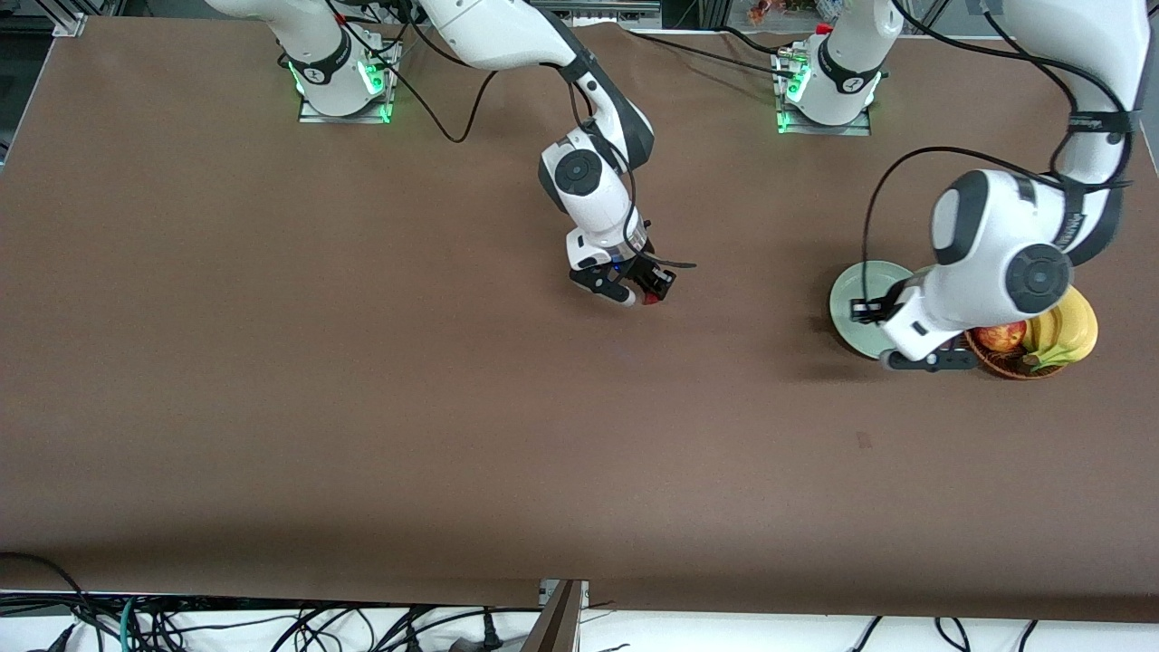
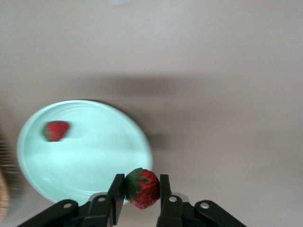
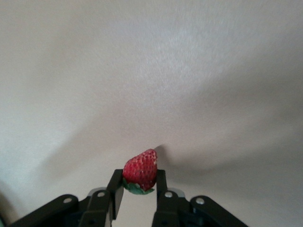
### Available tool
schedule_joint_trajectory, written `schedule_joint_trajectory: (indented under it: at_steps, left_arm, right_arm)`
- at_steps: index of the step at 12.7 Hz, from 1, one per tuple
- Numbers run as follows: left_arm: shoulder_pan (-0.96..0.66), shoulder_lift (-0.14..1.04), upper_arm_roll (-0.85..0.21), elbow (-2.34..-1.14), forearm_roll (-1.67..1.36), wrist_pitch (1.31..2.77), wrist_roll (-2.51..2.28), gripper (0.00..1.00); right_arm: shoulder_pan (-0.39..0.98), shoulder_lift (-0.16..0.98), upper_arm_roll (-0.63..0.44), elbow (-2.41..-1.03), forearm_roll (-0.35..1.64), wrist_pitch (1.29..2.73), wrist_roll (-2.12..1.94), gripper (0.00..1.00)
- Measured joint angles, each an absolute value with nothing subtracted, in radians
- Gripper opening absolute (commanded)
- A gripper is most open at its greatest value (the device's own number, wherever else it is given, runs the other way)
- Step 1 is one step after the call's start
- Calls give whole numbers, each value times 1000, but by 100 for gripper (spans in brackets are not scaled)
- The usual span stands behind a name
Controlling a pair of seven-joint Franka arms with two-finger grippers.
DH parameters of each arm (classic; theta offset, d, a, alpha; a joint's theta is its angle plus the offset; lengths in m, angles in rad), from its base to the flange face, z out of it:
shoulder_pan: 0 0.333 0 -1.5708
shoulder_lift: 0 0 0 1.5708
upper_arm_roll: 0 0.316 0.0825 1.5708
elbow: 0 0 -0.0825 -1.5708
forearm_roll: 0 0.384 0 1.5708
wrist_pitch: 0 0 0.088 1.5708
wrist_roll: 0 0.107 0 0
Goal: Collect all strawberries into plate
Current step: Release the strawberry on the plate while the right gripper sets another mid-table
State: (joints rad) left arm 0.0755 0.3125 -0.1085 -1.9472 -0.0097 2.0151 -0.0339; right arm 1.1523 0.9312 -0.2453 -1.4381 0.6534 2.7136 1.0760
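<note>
My left gripper is pinching a strawberry over the edge of the mint plate, where another strawberry already lies. From the front my own arm covers part of that plate, plus part of the basket with its apple and bananas. My right gripper pinches a third strawberry low over mid-table; whether it touches down I can't tell.
</note>
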Motion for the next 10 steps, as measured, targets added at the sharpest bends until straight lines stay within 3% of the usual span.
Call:
schedule_joint_trajectory:
  at_steps: [2, 5, 6, 7, 10]
  left_arm:
    - [73, 312, -55, -2035, -10, 2134, 55, 19]
    - [69, 319, -1, -2207, -10, 2370, 155, 24]
    - [69, 324, 14, -2235, -10, 2404, 177, 51]
    - [69, 329, 21, -2246, -10, 2419, 189, 100]
    - [60, 335, 23, -2243, -10, 2426, 216, 100]
  right_arm:
    - [1151, 932, -251, -1422, 653, 2717, 1081, 99]
    - [1145, 881, -303, -1393, 653, 2562, 1082, 99]
    - [1143, 850, -349, -1386, 653, 2462, 1077, 99]
    - [1140, 813, -402, -1382, 647, 2355, 1058, 100]
    - [1129, 688, -541, -1379, 580, 2077, 928, 100]
